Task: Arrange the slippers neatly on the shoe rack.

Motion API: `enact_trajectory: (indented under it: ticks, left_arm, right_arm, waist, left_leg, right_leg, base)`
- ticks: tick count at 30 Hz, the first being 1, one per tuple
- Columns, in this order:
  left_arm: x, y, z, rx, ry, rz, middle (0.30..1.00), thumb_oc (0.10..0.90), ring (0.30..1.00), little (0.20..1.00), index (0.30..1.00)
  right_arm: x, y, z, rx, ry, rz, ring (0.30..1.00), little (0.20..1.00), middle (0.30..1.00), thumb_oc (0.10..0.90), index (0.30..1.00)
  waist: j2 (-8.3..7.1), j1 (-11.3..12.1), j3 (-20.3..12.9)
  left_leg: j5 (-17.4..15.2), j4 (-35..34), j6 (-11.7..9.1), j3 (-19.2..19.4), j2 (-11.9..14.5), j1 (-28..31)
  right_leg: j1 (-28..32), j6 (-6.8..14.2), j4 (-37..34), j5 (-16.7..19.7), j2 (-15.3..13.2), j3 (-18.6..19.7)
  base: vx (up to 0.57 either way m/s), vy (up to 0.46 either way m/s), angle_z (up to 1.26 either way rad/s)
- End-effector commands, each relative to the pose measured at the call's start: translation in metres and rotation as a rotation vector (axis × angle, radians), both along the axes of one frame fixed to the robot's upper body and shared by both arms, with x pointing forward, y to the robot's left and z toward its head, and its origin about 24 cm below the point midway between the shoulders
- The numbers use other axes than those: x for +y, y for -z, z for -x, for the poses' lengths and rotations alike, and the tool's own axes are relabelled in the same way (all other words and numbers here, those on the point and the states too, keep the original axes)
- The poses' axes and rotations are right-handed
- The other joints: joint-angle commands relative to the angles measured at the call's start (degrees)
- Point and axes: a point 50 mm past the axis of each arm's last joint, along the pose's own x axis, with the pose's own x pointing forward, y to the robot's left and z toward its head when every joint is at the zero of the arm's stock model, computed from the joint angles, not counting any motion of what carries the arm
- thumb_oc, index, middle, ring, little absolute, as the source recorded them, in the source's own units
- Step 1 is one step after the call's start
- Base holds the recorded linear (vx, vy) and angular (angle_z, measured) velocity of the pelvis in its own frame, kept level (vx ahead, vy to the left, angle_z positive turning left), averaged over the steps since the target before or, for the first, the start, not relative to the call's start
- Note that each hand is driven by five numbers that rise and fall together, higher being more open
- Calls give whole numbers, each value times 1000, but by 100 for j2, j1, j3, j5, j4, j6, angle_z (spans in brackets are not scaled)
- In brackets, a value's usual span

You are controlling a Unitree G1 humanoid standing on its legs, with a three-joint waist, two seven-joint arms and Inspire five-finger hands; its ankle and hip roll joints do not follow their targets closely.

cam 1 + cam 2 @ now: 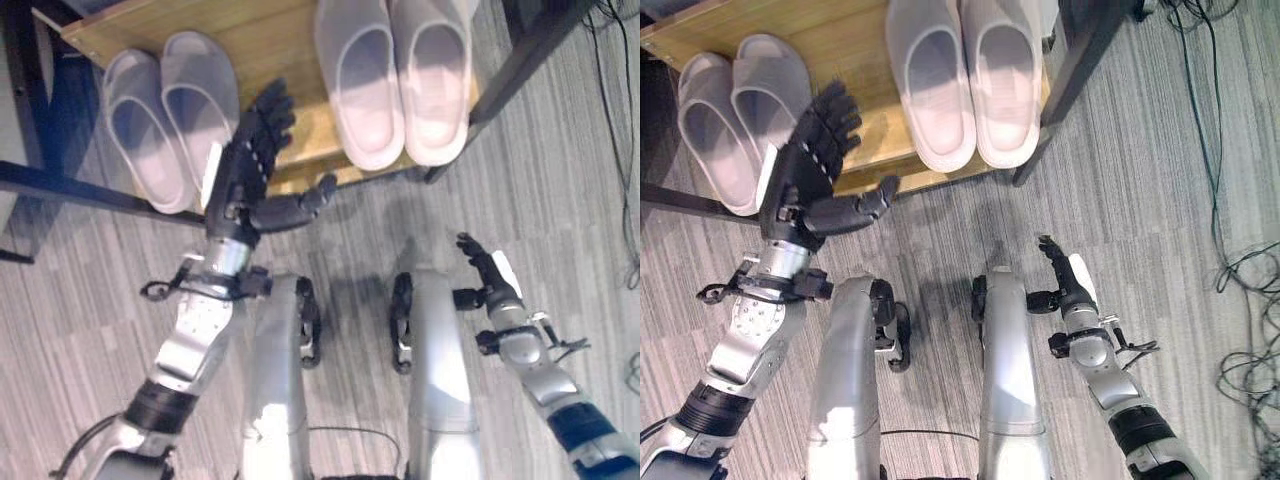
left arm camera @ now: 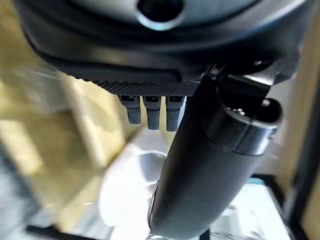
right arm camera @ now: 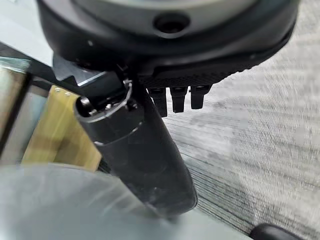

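Resting on the shoe rack: two slipper pairs.

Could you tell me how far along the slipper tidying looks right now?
It looks nearly finished. Done: both pairs sit side by side on the wooden shelf, the grey slippers and the white slippers. In hand: nothing; the left hand hovers open over the shelf's front edge, and the right hand hangs low over the carpet. Left: perhaps only pulling back, since I see no slipper on the floor.

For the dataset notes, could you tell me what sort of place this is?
Probably an office or lab: grey striped carpet, loose cables on it, and a low wooden shoe rack with a dark frame holding two pairs of pale slippers.
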Motion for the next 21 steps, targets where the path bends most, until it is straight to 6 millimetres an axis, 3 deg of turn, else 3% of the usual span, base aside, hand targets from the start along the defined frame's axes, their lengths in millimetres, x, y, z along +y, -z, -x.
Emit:
enact_trajectory:
  ticks: [1,3,4,5,6,7,8,10,11,12,13,14,15,16,17,18,21]
  left_arm:
    - [-8,3,18,-55,112,72,900,800,900,900,900]
    - [-6,29,20,48,110,49,900,800,900,900,900]
    - [-7,57,22,162,108,3,900,800,900,900,900]
    - [-6,71,24,217,104,-26,900,800,900,900,900]
    - [-6,72,24,218,104,-26,900,800,900,900,900]
    - [-5,101,28,331,81,-58,900,800,900,900,900]
    - [-5,102,28,334,81,-57,900,800,900,900,900]
    - [-1,128,33,437,50,-87,900,800,900,900,900]
    - [1,159,43,555,22,-138,900,800,900,900,900]
    - [1,159,43,555,22,-138,900,800,900,900,900]
    - [5,191,57,687,-21,-201,900,800,900,900,900]
    - [5,191,57,686,-21,-201,900,800,900,900,900]
    - [8,221,72,815,-54,-254,900,800,900,900,900]
    - [10,233,80,874,-71,-286,900,800,900,900,900]
    - [9,233,80,873,-71,-286,900,800,900,900,900]
    - [14,256,97,988,-110,-331,900,800,900,900,900]
    - [17,272,111,1077,-135,-360,900,800,900,900,900]
  right_arm:
    - [40,-41,-2,-243,-216,-44,900,900,900,800,900]
    - [41,-29,4,-204,-229,-42,900,900,900,800,900]
    - [45,-10,11,-139,-244,-44,900,900,900,800,900]
    - [47,-3,14,-115,-249,-43,900,900,900,800,900]
    - [47,-3,14,-115,-249,-43,900,900,900,800,900]
    - [52,16,18,-48,-253,-48,900,900,900,800,900]
    - [52,17,19,-45,-254,-48,900,900,900,800,900]
    - [52,33,25,17,-246,-54,900,900,900,800,900]
    - [54,56,34,111,-234,-68,900,900,900,800,900]
    - [54,56,34,111,-234,-67,900,900,900,800,900]
    - [54,77,43,198,-209,-90,900,900,900,800,900]
    - [54,77,43,198,-209,-90,900,900,900,800,900]
    - [58,98,55,288,-202,-104,900,900,900,800,900]
    - [58,106,59,325,-190,-116,900,900,900,800,900]
    - [58,106,59,325,-190,-116,900,900,900,800,900]
    - [62,119,69,390,-189,-147,900,900,900,800,900]
    - [69,127,75,429,-201,-181,900,900,900,800,900]
  waist:
    - [-97,52,-1295]
    - [-102,31,-1385]
    - [-138,20,-1497]
    - [-143,9,-1534]
    - [-137,5,-1518]
    - [-160,17,-1623]
    - [-155,7,-1617]
    - [-197,30,-1745]
    - [-220,78,-1849]
    - [-216,74,-1819]
    - [-260,110,-1973]
    - [-255,108,-1935]
    - [-284,151,-2091]
    - [-312,167,-2173]
    - [-304,164,-2158]
    - [-335,214,-2296]
    - [-355,262,-2462]
  left_leg:
    - [716,-1154,397,-23,-214,-76]
    - [1008,-2045,369,-72,-196,495]
    - [1280,-2916,334,-113,-200,1061]
    - [1447,-3335,307,-142,-223,1336]
    - [1475,-3387,305,-152,-226,1387]
    - [2027,-4413,279,-201,-241,1948]
    - [1811,-4330,265,-226,-249,2040]
    - [2359,-5321,254,-346,-186,2609]
    - [2703,-6315,188,-370,-169,3445]
    - [2723,-6358,186,-376,-166,3502]
    - [2963,-7288,85,-351,-127,4360]
    - [2982,-7332,83,-355,-122,4424]
    - [3178,-8199,11,-357,-118,5253]
    - [3309,-8593,-47,-356,-114,5641]
    - [3363,-8649,-46,-363,-109,5670]
    - [3502,-9239,-98,-361,-49,6296]
    - [3694,-9652,-141,-339,8,6670]
  right_leg:
    - [112,61,-1190,816,-364,16]
    - [674,100,-2151,1072,-433,-136]
    - [1252,169,-3053,1308,-477,-265]
    - [1544,207,-3531,1427,-481,-332]
    - [1598,205,-3583,1453,-481,-346]
    - [2091,245,-4523,1939,-484,-521]
    - [2185,296,-4452,1747,-467,-487]
    - [2719,317,-5325,2186,-462,-733]
    - [3495,428,-6168,2476,-398,-938]
    - [3554,427,-6210,2493,-394,-947]
    - [4388,530,-7091,2719,-328,-1098]
    - [4453,529,-7133,2737,-321,-1105]
    - [5241,598,-7912,2898,-220,-1209]
    - [5633,644,-8267,2997,-158,-1241]
    - [5665,644,-8326,3049,-150,-1251]
    - [6280,717,-8885,3186,-66,-1290]
    - [6729,759,-9352,3316,8,-1303]
  base:
    - [-178,-37,17]
    - [-168,-64,13]
    - [-152,-86,20]
    - [-123,-84,20]
    - [-184,-54,21]
    - [-56,-39,18]
    - [-140,-64,23]
    - [-13,-83,20]
    - [60,-84,19]
    - [160,-125,30]
    - [103,-70,26]
    - [289,-131,27]
    - [280,-99,14]
    - [272,-95,8]
    - [252,-72,2]
    - [200,-43,0]
    - [173,-34,4]
